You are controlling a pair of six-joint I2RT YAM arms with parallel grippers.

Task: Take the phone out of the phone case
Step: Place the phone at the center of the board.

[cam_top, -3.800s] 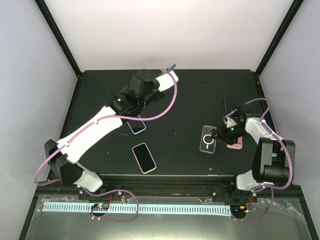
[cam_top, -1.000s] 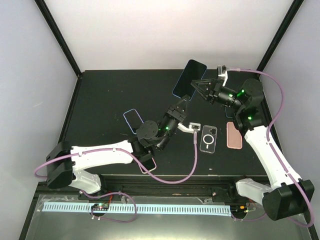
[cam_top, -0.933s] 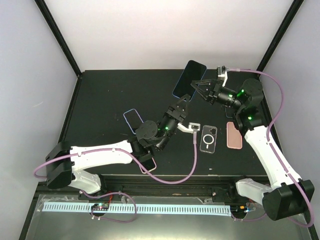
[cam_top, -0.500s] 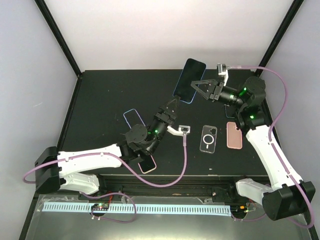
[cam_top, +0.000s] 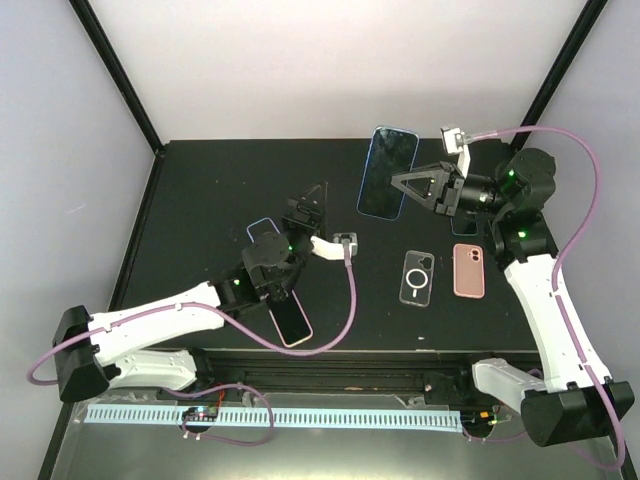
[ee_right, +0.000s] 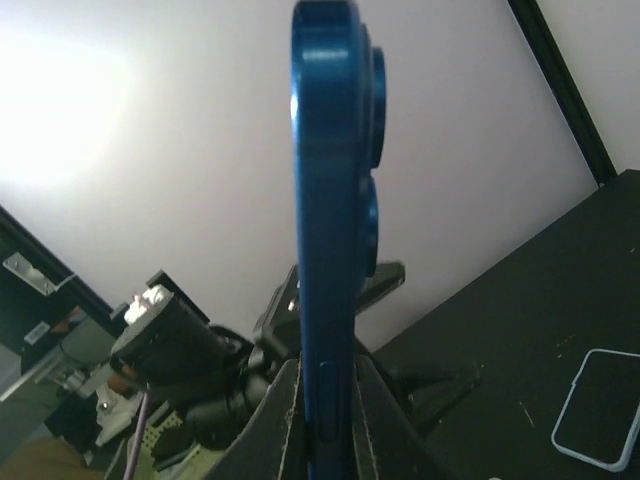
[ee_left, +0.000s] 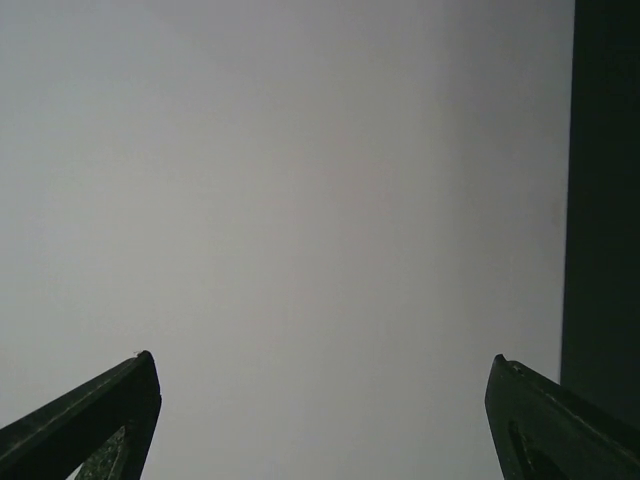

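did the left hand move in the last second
Yes. The left hand has pulled back left, away from the phone and the clear case, and is now beside the blue-rimmed case.

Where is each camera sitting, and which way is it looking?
Top: above and behind the arms, looking down at the table; left arm and right arm show, the right tool holding the phone up.
Left wrist: on the left arm, facing the wall; only its open left tool shows.
Right wrist: on the right arm, looking along the right tool at the phone's edge.
Shared: top and right wrist both show the phone and left arm.
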